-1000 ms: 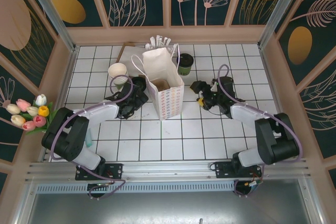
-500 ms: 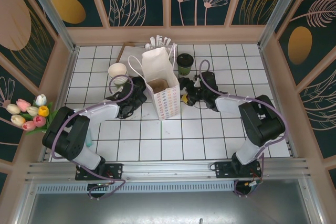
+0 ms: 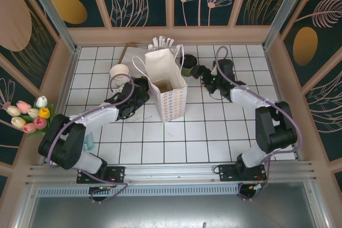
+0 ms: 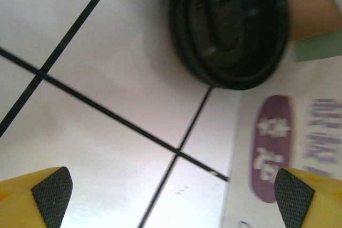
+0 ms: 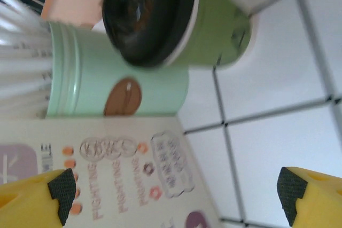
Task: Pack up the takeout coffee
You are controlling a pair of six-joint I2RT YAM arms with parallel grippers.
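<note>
Reaching for the coffee cup (image 5: 214,30) looks to be the step in hand; it stands on the tabletop (image 5: 278,78) beside the straw holder (image 5: 96,78), behind the paper bag (image 3: 171,102). The right pincer (image 5: 176,196) faces it, jaws wide apart and touching nothing, and must next close around the cup's body. The left pincer (image 4: 176,196) is also apart and empty.

White tiled floor (image 3: 214,132), dark floral walls (image 3: 208,9)

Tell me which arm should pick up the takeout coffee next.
Right. The open right gripper faces the takeout coffee just ahead; the left gripper sits across the paper bag from it.
</note>
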